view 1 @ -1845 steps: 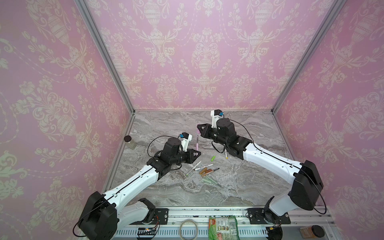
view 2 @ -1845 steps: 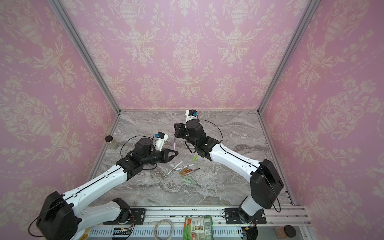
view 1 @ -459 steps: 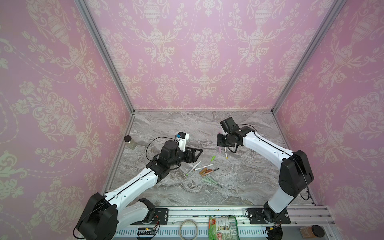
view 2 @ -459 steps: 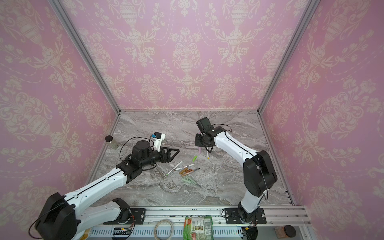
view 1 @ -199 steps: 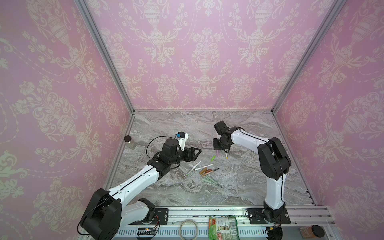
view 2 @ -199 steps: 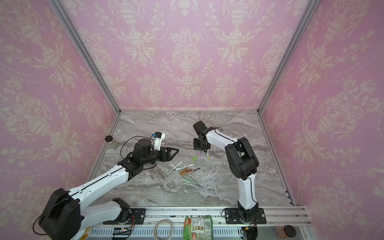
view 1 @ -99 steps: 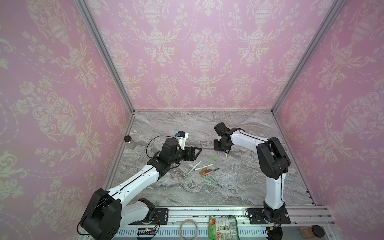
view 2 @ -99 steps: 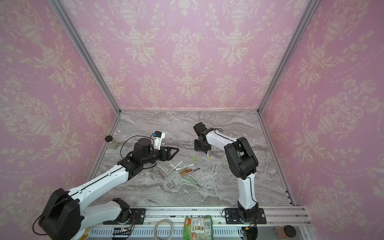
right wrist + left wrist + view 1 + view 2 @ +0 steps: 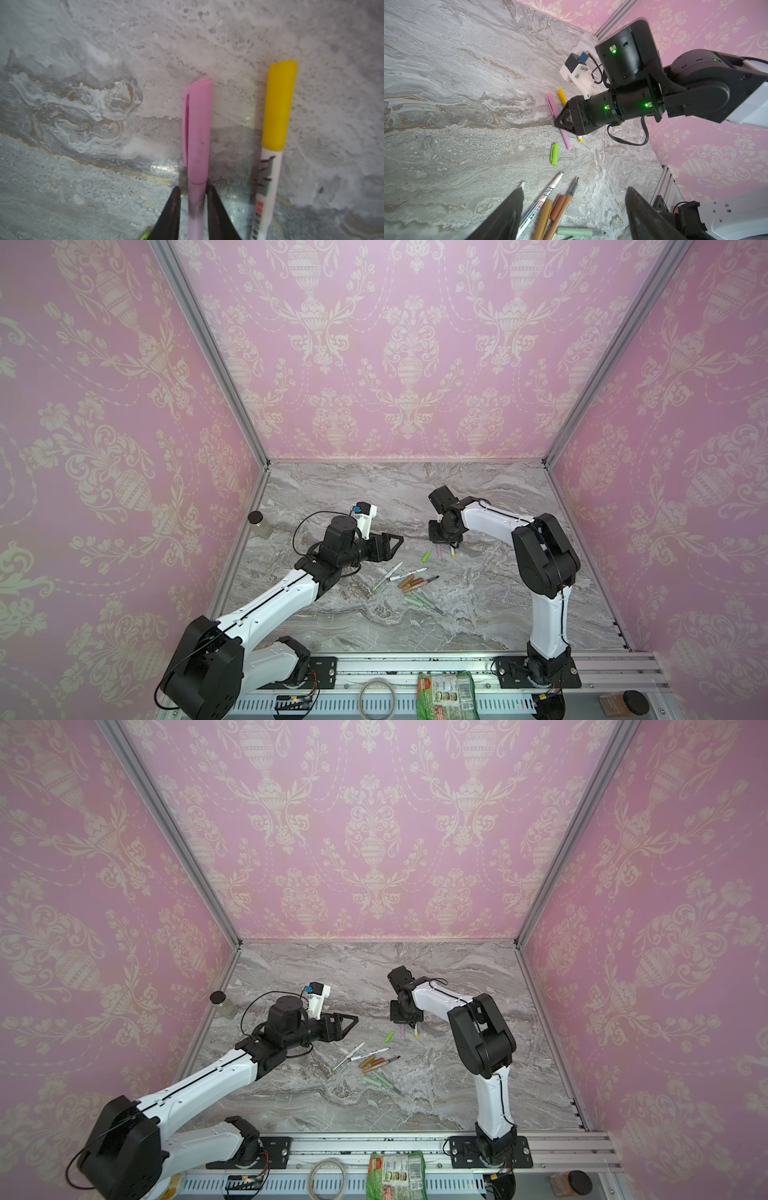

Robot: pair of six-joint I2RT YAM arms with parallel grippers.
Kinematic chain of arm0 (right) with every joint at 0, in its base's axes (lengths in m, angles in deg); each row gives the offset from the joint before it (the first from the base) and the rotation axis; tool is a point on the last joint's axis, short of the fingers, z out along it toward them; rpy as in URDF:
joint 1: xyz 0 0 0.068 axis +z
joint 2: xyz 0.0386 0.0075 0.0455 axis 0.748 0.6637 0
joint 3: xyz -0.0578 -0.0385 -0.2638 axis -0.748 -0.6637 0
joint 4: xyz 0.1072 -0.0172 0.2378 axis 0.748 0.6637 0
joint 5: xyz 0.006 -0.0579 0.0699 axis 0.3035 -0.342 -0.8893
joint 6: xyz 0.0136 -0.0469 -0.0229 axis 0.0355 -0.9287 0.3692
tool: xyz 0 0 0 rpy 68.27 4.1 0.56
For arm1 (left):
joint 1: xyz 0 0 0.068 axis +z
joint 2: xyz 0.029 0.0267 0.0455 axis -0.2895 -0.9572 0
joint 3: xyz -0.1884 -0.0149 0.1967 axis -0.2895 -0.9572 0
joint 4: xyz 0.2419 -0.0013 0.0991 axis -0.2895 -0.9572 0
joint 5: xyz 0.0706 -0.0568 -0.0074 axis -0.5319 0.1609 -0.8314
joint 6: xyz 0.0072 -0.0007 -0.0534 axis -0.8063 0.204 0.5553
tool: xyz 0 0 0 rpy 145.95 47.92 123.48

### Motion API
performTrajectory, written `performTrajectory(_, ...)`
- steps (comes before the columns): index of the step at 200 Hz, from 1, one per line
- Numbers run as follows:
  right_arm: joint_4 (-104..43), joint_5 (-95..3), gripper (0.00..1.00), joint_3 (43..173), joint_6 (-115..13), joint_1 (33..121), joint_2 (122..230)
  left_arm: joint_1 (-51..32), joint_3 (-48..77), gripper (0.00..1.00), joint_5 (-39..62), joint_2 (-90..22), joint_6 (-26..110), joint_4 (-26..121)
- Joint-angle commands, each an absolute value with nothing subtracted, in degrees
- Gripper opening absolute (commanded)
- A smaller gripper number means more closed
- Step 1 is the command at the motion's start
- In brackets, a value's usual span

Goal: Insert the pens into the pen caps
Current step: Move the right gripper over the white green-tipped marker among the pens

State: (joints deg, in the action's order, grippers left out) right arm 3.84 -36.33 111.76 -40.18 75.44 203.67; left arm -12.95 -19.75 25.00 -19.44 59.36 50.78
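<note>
On the left, the left gripper (image 9: 394,540) still hangs over the tabletop (image 9: 374,489), its jaws spread wide and empty, close to the loose pens (image 9: 409,577) lying uncapped in a heap. Past the bright green cap (image 9: 426,557), the right gripper (image 9: 193,188) has just laid the pink pen (image 9: 197,128), cap on, flat beside the yellow-capped pen (image 9: 278,108). Its jaws have slackened and now straddle the barrel with a sliver of gap on one side. That pen looks finished to me; the heap remains. The tabletop is grey veined marble, closed in by pink damask wallpaper (image 9: 407,344).
</note>
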Motion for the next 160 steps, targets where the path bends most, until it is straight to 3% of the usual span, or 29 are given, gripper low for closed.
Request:
performTrajectory(1,4.78,-35.32,0.29,111.18,-39.71,75.19,204.83,-12.52,-18.03,0.79,25.65,-19.54,60.21,50.79)
performTrajectory(68,9.47,-35.96,0.49,116.95,-40.49,76.51,193.84,-12.27,-17.04,0.82,22.84,-16.55,57.09,48.23)
performTrajectory(137,12.17,-37.44,0.53,117.39,-38.51,82.78,186.04,-10.31,-17.25,0.98,13.75,-2.16,46.59,39.46)
performTrajectory(160,12.42,-35.74,0.53,117.30,-34.81,87.46,187.20,-10.23,-19.61,0.99,8.85,3.84,45.72,36.98)
